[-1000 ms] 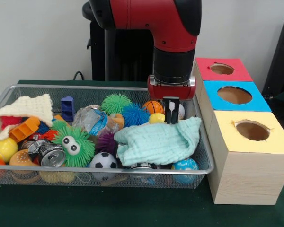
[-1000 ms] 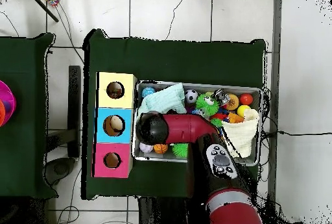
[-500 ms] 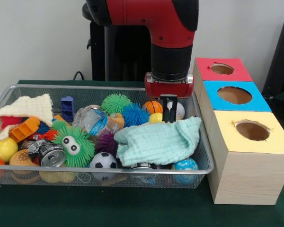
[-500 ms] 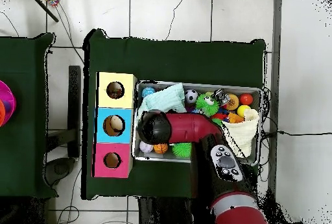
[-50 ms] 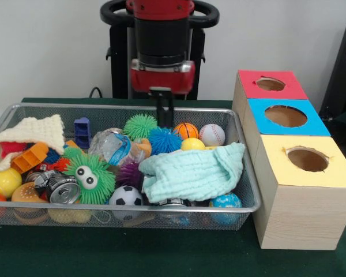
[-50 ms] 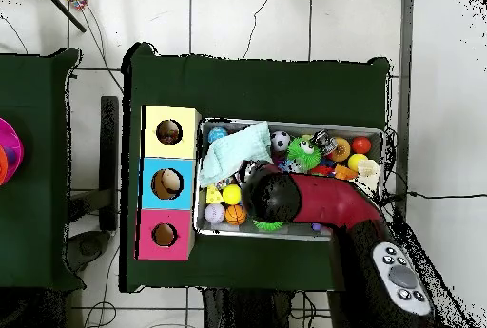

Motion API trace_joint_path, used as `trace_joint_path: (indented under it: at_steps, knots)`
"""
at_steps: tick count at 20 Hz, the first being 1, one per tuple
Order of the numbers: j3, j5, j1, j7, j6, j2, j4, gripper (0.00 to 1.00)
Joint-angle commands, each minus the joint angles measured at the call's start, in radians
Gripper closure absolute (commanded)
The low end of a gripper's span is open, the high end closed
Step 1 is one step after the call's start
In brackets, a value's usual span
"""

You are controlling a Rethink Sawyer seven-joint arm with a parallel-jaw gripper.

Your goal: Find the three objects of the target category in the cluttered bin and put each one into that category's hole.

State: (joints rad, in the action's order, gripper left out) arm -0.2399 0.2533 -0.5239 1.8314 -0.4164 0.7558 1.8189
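My gripper (image 5: 165, 123) hangs over the back of the wire bin (image 5: 57, 106), fingers pressed together with nothing between them. Its tips are just above the blue spiky ball (image 5: 164, 140), between the green spiky ball (image 5: 140, 125) and the small basketball (image 5: 186, 130). A baseball (image 5: 211, 134), a yellow ball (image 5: 191, 144) and a soccer ball (image 5: 126, 196) also lie in the bin. A mint cloth (image 5: 193, 172) covers the right part. In the overhead view the arm (image 6: 314, 201) hides the gripper.
To the right of the bin stands a wooden box with a red (image 5: 251, 88), a blue (image 5: 258, 111) and a yellow (image 5: 277, 168) top, each with a hole. A googly-eyed green toy (image 5: 92, 176), cans (image 5: 60, 189) and a cream knit cloth (image 5: 37, 131) fill the left part.
The gripper has risen off the mint cloth and swung left along the bin's back, from beside the baseball to above the blue spiky ball. The baseball is now uncovered.
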Motion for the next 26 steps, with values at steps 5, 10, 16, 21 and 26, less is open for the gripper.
trace_joint_path:
  at_steps: [5, 10, 16, 21, 26]
  knots:
    - [-0.112, 0.11, -0.082, -0.124, -0.016, -0.048, -0.009, 1.0]
    - [-0.1, 0.137, -0.082, -0.099, -0.002, -0.06, -0.058, 1.0]
    - [-0.13, 0.174, -0.104, -0.111, 0.021, -0.1, -0.088, 1.0]
    - [-0.161, 0.198, -0.128, -0.124, 0.007, -0.107, -0.095, 1.0]
    - [-0.185, 0.218, -0.145, -0.135, -0.002, -0.14, -0.126, 1.0]
